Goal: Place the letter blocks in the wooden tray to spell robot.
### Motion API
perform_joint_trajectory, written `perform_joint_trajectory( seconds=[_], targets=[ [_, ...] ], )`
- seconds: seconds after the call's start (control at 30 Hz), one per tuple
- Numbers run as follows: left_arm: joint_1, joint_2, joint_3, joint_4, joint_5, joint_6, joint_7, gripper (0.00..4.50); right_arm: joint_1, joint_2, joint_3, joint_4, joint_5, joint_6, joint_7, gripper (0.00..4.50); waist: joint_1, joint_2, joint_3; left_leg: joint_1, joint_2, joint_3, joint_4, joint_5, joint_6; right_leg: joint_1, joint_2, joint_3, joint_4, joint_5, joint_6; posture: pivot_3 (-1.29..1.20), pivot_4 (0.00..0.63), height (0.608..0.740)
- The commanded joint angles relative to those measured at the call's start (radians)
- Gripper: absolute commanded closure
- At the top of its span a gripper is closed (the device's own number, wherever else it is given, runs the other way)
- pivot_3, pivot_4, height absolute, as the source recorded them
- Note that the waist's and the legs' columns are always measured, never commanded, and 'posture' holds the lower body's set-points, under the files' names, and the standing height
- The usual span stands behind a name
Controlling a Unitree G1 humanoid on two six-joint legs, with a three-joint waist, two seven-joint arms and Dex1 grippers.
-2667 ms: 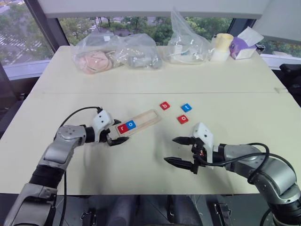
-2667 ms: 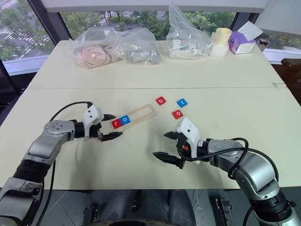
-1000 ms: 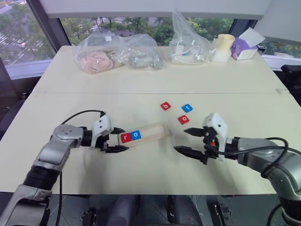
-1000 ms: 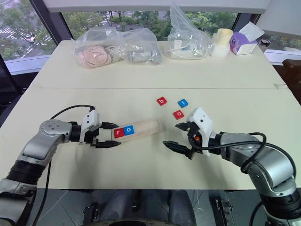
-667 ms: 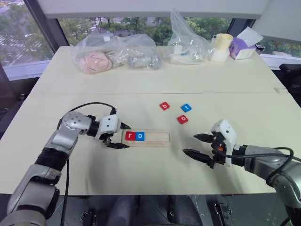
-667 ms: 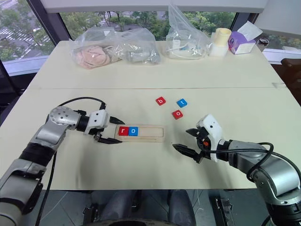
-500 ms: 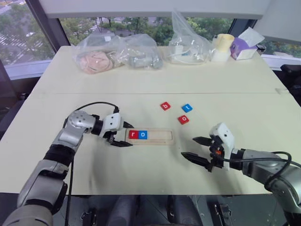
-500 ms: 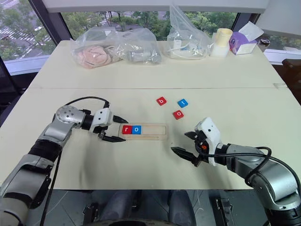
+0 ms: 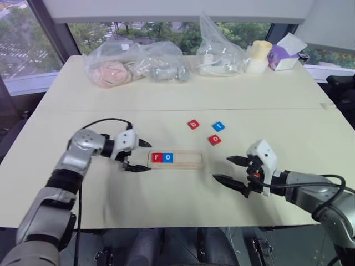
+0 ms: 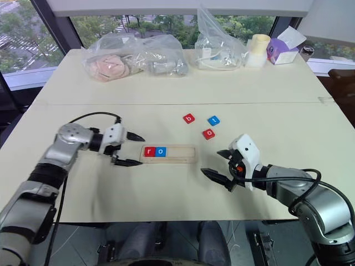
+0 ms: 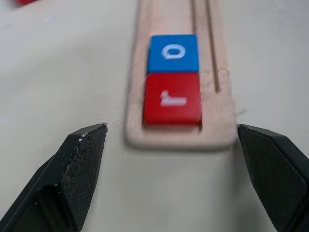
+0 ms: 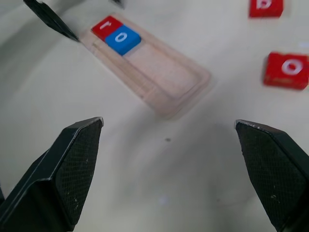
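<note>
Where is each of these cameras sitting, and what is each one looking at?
Head pair: high up, looking down over the table and both arms.
Left wrist: behind the left end effector, open, its fingers framing the wooden tray end with the red r and blue o.
Right wrist: behind the right end effector, open, facing the tray's empty end.
Shared: tray, r and o.

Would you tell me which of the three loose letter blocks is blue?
The t block, farthest right; the loose b block and o block are both red.
</note>
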Motion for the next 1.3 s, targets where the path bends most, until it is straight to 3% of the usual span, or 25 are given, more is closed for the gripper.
perform_joint_trajectory(
  seconds=[0.03, 0.23, 0.47, 0.73, 0.83, 1.0, 1.17, 1.3],
  targets=[
    [0.075, 0.097, 0.142, -0.203, -0.134, 0.225, 0.024, 0.02, -0.127, 0.057, 0.053, 0.090, -0.060, -0.054, -0.033, 0.00, -0.012, 0.000, 0.000, 0.000, 0.000, 0.000, -0.001, 0.000, 0.000, 0.000, 0.000, 0.000, 0.000, 0.000, -0.001, 0.00, 0.150, 0.740],
    [0.189, 0.084, 0.384, -0.465, -0.344, 0.548, 0.262, 0.02, -0.467, 0.193, 0.306, 0.507, -0.366, -0.190, -0.100, 0.00, -0.007, 0.001, 0.001, 0.000, -0.001, -0.001, -0.001, 0.000, 0.000, -0.001, 0.000, 0.000, 0.000, 0.000, 0.001, 0.00, 0.150, 0.740],
    [0.322, 0.052, 0.510, -0.709, -0.425, 0.666, 0.470, 0.02, -0.745, 0.391, 0.311, 0.990, -0.479, -0.323, -0.120, 0.00, -0.006, 0.001, 0.001, 0.000, -0.002, 0.001, -0.005, 0.000, 0.000, -0.003, 0.001, 0.003, 0.001, 0.004, 0.002, 0.00, 0.150, 0.740],
    [0.403, -0.002, 0.516, -0.810, -0.423, 0.668, 0.613, 0.02, -0.832, 0.522, 0.310, 1.227, -0.563, -0.370, -0.148, 0.00, -0.014, 0.001, 0.001, 0.004, -0.003, 0.004, -0.009, 0.003, -0.005, -0.005, 0.004, 0.005, 0.005, 0.004, 0.001, 0.00, 0.150, 0.740],
    [0.411, -0.004, 0.517, -0.818, -0.428, 0.666, 0.637, 0.00, -0.823, 0.540, 0.311, 1.249, -0.597, -0.387, -0.168, 0.84, -0.013, 0.001, 0.001, 0.004, -0.002, 0.007, -0.009, 0.004, -0.006, -0.007, 0.005, 0.007, 0.010, 0.004, 0.001, 0.00, 0.150, 0.740],
    [0.415, 0.002, 0.500, -0.821, -0.426, 0.654, 0.647, 0.00, -0.820, 0.564, 0.287, 1.246, -0.618, -0.400, -0.197, 3.31, -0.015, 0.001, 0.001, 0.006, -0.001, 0.007, -0.009, 0.005, -0.007, -0.007, 0.006, 0.008, 0.011, 0.002, -0.004, 0.00, 0.150, 0.740],
    [0.387, 0.003, 0.444, -0.826, -0.421, 0.642, 0.638, 0.00, -0.789, 0.551, 0.240, 1.086, -0.617, -0.400, -0.238, 3.30, -0.014, 0.001, 0.001, 0.007, -0.001, 0.009, -0.010, 0.005, -0.007, -0.008, 0.007, 0.010, 0.011, 0.002, -0.004, 0.00, 0.150, 0.740],
    [0.360, 0.008, 0.352, -0.858, -0.404, 0.625, 0.609, 0.00, -0.659, 0.520, 0.127, 0.686, -0.596, -0.193, -0.353, 3.30, -0.003, 0.001, 0.001, 0.003, -0.001, 0.009, -0.010, 0.005, -0.007, -0.011, 0.006, 0.010, 0.011, 0.003, -0.002, 0.00, 0.150, 0.740]
  ],
)
